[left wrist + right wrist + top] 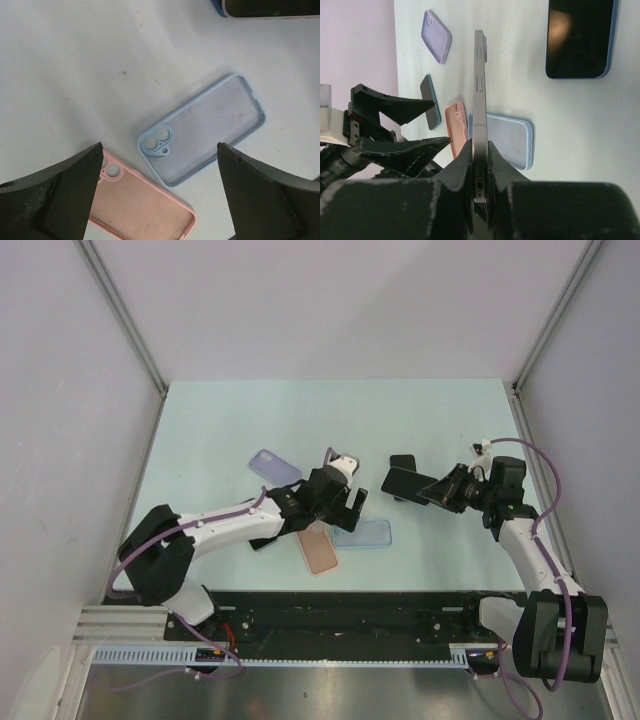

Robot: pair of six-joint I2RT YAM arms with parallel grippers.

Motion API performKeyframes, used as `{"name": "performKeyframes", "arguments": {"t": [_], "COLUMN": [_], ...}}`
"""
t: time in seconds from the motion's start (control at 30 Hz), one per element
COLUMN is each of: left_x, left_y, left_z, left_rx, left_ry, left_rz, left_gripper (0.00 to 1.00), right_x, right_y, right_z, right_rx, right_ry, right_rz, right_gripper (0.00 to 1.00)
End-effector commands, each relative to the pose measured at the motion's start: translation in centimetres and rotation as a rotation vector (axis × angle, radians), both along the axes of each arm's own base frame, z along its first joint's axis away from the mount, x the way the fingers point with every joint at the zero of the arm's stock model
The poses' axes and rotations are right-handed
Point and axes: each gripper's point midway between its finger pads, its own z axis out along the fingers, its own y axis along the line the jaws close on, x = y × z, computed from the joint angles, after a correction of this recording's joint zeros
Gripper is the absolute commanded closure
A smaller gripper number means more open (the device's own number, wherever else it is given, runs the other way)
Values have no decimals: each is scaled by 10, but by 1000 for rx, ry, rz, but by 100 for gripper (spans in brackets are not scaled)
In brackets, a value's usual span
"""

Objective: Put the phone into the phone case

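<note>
My right gripper (436, 490) is shut on a silver phone (405, 481) and holds it above the table, right of centre. In the right wrist view the phone (479, 95) stands edge-on between the fingers (460, 165). The empty light blue case (362, 534) lies open side up on the table, also in the left wrist view (202, 127) and the right wrist view (512, 140), below the held phone. My left gripper (340, 508) is open and empty, hovering over the blue case and a pink case (140, 210).
The pink case (318, 551) lies left of the blue one. A purple case (274, 466) lies further back left. A dark phone in a teal case (430, 102) lies near the left arm. A phone in a blue case (580, 37) lies behind the held phone.
</note>
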Motion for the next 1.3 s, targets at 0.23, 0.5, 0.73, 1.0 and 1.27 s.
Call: {"name": "performKeyframes", "arguments": {"t": [0.23, 0.5, 0.73, 1.0, 1.27], "left_x": [-7, -14, -11, -12, -15], "left_y": [5, 31, 70, 94, 97], "left_z": [52, 77, 92, 104, 102], "left_rx": [-433, -704, -763, -791, -780], "left_ry": [50, 94, 26, -60, -81], "left_rz": [-114, -212, -163, -93, -93], "left_gripper": [0, 0, 0, 0, 0], "right_x": [-2, -12, -26, -33, -30], "right_y": [18, 45, 78, 107, 108], "right_z": [20, 28, 39, 31, 12], "right_rx": [16, 56, 158, 210, 168], "right_ry": [-122, -160, -166, -113, -41], "right_rz": [116, 237, 393, 498, 506], "right_gripper": [100, 100, 100, 100, 100]}}
